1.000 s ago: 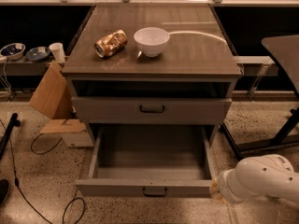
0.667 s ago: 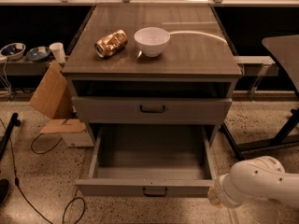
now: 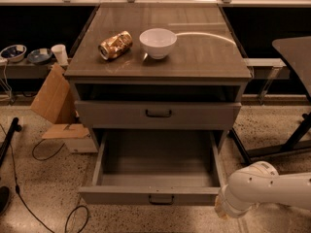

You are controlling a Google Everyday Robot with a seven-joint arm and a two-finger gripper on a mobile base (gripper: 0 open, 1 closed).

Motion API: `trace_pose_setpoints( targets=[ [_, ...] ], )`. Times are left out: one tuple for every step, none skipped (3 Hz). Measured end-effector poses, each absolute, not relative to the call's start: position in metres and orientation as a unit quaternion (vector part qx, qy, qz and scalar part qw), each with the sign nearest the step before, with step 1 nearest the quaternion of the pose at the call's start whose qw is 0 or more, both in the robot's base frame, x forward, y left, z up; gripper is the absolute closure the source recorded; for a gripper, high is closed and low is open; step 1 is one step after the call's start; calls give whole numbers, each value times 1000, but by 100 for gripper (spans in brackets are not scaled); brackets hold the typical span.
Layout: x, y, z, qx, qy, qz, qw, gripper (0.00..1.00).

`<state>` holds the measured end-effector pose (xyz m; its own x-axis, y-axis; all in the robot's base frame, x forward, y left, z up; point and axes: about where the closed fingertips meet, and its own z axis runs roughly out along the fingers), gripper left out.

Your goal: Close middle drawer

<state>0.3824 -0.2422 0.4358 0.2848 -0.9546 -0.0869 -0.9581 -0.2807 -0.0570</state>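
Middle drawer [image 3: 150, 195] hangs open, empty, probably light.
Push its stiff flat front; gripper [image 3: 220, 209] sits by bench's [image 3: 199, 57] front-right corner, whether apart or together I cannot tell.

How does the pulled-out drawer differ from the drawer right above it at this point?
The middle drawer is pulled far out, showing an empty box; the upper drawer is shut, its front flush with the cabinet. From this view the middle drawer's front looks lower than the upper drawer's. Both are grey with a small dark handle at centre. The gripper is beside the middle drawer's right front corner.
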Motion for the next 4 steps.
trace_pose_setpoints(
  targets=[
    [394, -237, 430, -798, 601, 11, 32, 100],
    [414, -222, 437, -795, 606, -1, 27, 100],
    [448, -192, 465, -784, 619, -18, 40, 100],
    [471, -170, 488, -773, 632, -30, 51, 100]
  ],
)
